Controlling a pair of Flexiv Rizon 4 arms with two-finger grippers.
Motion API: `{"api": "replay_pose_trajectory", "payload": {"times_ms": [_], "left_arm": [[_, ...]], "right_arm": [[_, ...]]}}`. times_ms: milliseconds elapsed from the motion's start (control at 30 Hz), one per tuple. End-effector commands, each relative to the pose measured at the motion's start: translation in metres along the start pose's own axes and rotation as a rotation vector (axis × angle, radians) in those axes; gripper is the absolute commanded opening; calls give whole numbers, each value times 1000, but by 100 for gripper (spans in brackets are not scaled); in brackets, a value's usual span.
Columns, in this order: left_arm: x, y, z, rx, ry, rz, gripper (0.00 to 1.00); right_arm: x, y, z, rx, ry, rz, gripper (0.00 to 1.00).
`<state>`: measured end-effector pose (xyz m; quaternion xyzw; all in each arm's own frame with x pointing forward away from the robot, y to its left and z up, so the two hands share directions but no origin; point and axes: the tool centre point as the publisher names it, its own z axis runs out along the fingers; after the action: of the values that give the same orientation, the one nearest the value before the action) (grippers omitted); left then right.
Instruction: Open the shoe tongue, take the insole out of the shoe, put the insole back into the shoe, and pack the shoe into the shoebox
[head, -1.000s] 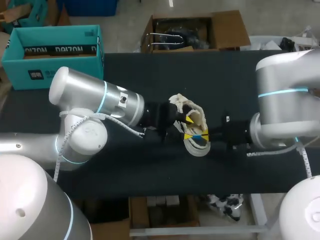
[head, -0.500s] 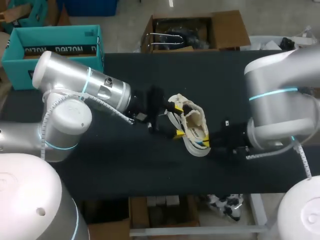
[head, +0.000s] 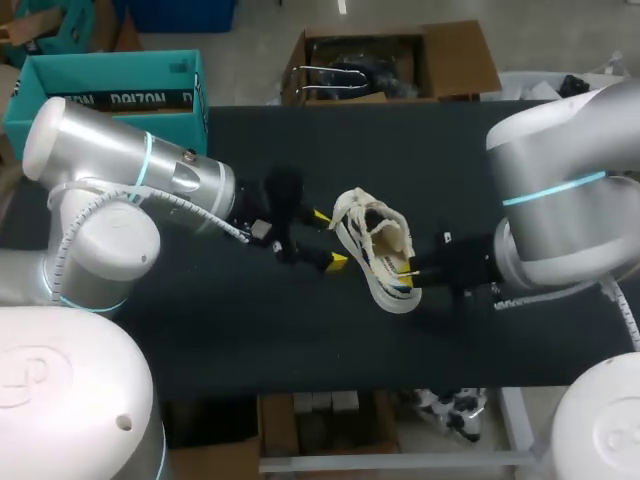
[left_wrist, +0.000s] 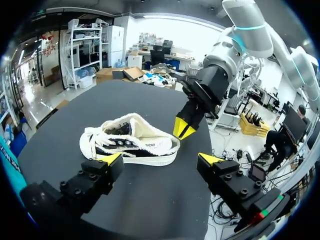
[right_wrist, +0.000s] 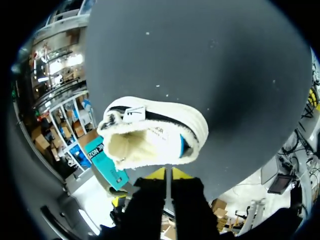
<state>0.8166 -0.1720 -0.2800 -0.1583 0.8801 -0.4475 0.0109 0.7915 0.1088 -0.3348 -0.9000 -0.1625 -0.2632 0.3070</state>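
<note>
Two arms (head: 150, 185) (head: 560, 215) flanking-side of shoe (head: 385, 245)

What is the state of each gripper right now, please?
Left gripper: open, holding nothing, the shoe ahead of it.
Right gripper: shut, tips at the shoe's heel.
</note>
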Motion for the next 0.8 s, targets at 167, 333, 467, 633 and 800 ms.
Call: {"api": "replay_pose_trajectory", "payload": {"times_ms": [167,333,467,633,800], "left_arm": [[9,12,-22,-27,-42,-81,100],[11,17,-31,-40,-49,-119,100],[9,19,-37,-46,-46,-159,100],[1,21,-37,-56,-34,-219,100],[-9,20,-33,-115,-36,-259,100]], "right_arm": [[13,13,27,38,-97,1,0],[9,24,46,57,-124,18,0],[2,28,54,54,-134,31,0],[-9,32,60,60,-149,56,0],[-16,33,57,48,-145,78,0]]}}
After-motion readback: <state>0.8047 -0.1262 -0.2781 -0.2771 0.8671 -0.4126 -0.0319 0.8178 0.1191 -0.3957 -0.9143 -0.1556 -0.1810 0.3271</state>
